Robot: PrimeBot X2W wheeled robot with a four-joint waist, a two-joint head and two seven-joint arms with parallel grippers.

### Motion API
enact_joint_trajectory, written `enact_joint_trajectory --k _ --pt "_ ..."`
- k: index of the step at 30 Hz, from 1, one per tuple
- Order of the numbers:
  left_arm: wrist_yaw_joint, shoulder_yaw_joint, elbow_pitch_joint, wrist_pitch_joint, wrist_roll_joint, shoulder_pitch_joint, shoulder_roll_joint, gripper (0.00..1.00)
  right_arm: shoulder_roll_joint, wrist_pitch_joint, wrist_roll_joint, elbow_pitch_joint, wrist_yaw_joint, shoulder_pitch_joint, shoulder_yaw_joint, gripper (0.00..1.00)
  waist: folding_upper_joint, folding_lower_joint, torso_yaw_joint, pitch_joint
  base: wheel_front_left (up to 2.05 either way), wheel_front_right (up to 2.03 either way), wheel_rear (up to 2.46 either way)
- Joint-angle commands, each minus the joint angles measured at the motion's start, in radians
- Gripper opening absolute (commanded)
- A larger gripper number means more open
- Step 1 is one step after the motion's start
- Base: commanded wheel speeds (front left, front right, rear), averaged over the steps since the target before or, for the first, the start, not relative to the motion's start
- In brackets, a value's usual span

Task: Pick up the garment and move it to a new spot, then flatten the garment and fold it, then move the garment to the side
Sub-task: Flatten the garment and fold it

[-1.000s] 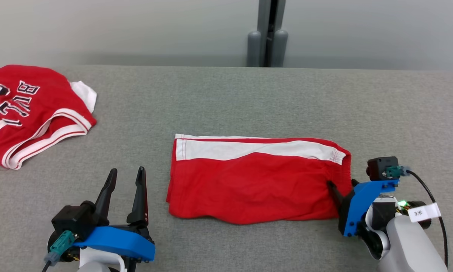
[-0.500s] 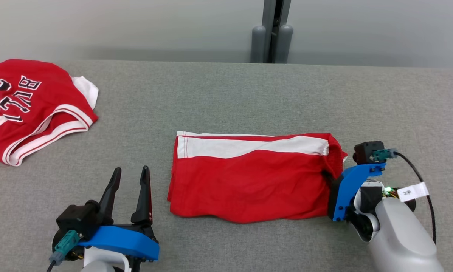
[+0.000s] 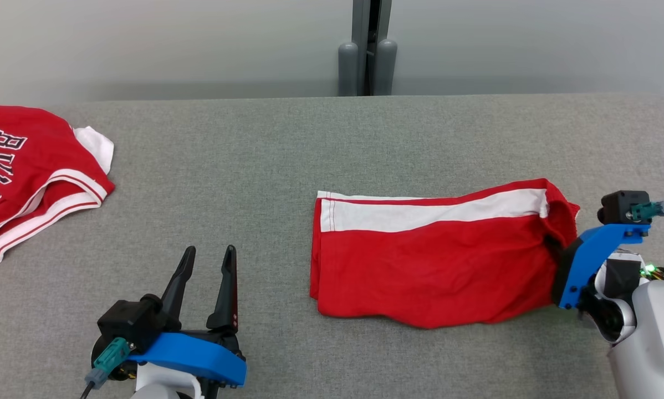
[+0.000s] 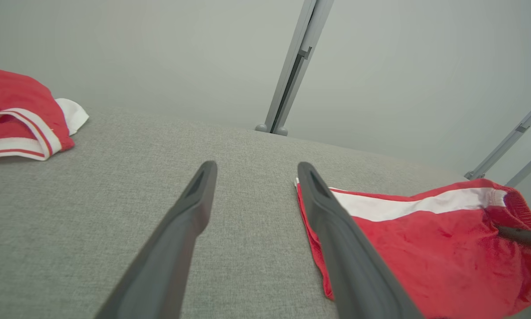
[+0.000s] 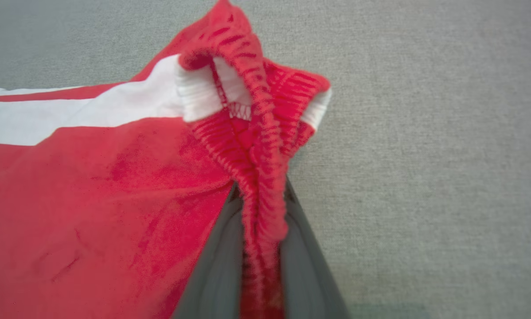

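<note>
The folded red shorts (image 3: 437,260) with a white side stripe lie on the grey table (image 3: 310,144), right of centre. My right gripper (image 3: 556,244) is shut on their right end, the elastic waistband (image 5: 261,133), which is bunched up and raised off the cloth-covered surface. In the right wrist view the two fingers (image 5: 216,257) squeeze the red band between them. My left gripper (image 3: 210,257) stands open low at the left, apart from the shorts' left edge. In the left wrist view its open tips (image 4: 254,170) hold nothing, with the shorts (image 4: 425,248) lying to their right.
A second garment, a red jersey (image 3: 27,172) with white trim and lettering, lies crumpled at the table's far left, also seen as the jersey (image 4: 17,119) in the left wrist view. A grey post (image 3: 368,50) rises behind the table's far edge.
The right gripper has lifted the waistband end and dragged the shorts rightward across the table. The head camera has shifted too. The left gripper stays open.
</note>
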Motion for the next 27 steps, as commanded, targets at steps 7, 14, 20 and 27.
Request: enact_joint_trajectory --k 7,14,20,27 --pt "-0.005 -0.008 0.004 0.008 0.003 -0.020 -0.001 1.00 0.069 0.074 0.109 -0.182 0.000 0.058 0.049 0.00 -0.0001 -0.0001 0.011 -0.001 0.00 0.00 0.00" --pt "-0.005 -0.016 0.008 0.012 0.004 -0.025 0.001 1.00 0.137 0.104 0.195 -0.286 0.000 0.064 0.153 0.00 -0.0001 -0.0001 0.035 -0.003 0.00 0.00 0.00" --pt "-0.011 -0.030 0.014 0.015 0.006 -0.036 -0.009 1.00 0.149 0.054 0.294 -0.218 0.000 0.019 0.250 0.00 -0.0001 -0.0001 0.070 -0.003 0.00 0.00 0.00" --pt "-0.019 -0.041 0.030 0.012 0.003 -0.037 -0.020 1.00 0.148 -0.051 0.381 -0.018 0.000 -0.062 0.357 0.64 -0.0001 -0.0001 0.106 -0.008 0.00 0.00 0.00"
